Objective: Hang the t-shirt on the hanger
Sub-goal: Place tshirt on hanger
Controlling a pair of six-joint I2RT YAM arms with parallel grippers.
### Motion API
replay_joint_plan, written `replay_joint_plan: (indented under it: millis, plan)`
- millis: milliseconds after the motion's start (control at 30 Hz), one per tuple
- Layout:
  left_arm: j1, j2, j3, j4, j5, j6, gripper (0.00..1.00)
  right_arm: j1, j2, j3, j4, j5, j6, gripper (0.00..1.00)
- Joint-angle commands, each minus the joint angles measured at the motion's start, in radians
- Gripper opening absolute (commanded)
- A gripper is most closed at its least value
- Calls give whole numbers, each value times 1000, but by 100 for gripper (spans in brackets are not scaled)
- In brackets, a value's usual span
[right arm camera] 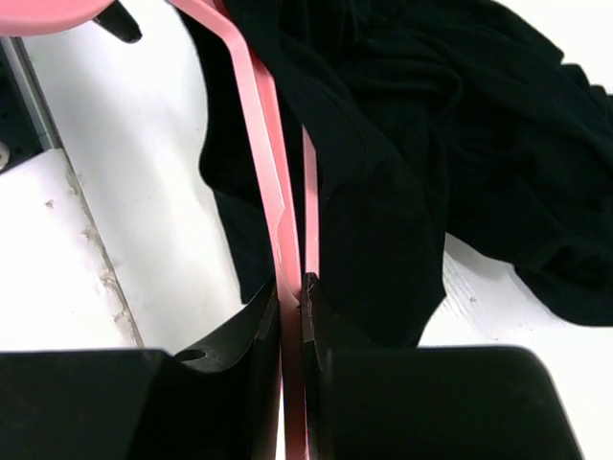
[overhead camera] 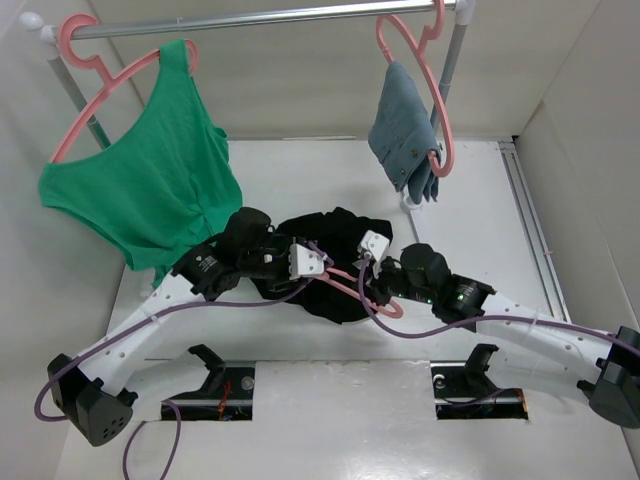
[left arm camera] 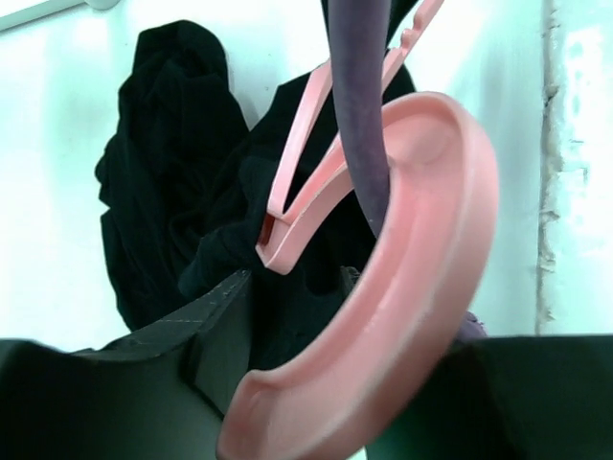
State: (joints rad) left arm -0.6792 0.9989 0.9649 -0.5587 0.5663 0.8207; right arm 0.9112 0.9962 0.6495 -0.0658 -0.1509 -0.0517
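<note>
The black t-shirt (overhead camera: pixel 340 228) is lying crumpled on the white table (overhead camera: pixel 300 170), near its middle, between the two arms. The salmon-pink hanger (overhead camera: pixel 345 281) is held above the shirt, with dark fabric lying against its thin bar in the right wrist view.

The right gripper (right arm camera: pixel 292 316) is pinching that thin bar, its jaws nearly closed with only the plastic between them. The left gripper (left arm camera: pixel 354 383) is opening at the hanger's broad curved shoulder, its jaws parted wider than the plastic. A purple cable (left arm camera: pixel 359 115) is crossing in front of the hanger.

At the back, a metal rail (overhead camera: pixel 260 18) is carrying two pink hangers, one bearing a green tank top (overhead camera: pixel 150 190), the other a grey-blue garment (overhead camera: pixel 405 135).
</note>
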Motion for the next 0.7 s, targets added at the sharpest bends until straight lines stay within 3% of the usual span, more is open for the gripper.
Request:
replay_joint_plan:
  millis: [0, 100, 233, 367, 533, 667]
  plan:
    - [-29, 1, -40, 41, -17, 32, 39, -3, -37, 65, 225, 4, 41, 0]
    - [-29, 1, -61, 91, -60, 32, 46, 6, -37, 65, 225, -7, 32, 0]
    - [-29, -17, -98, 216, -178, 32, 47, 17, -37, 65, 225, -29, 32, 0]
    - [13, -46, -86, 244, -174, 32, 47, 17, -56, 55, 225, -38, 32, 0]
    - [13, -30, -63, 80, -65, 185, 62, 17, -65, 45, 225, -29, 32, 0]
    - [13, 64, -51, -61, -43, 311, 65, 17, -65, 76, 216, -39, 21, 0]
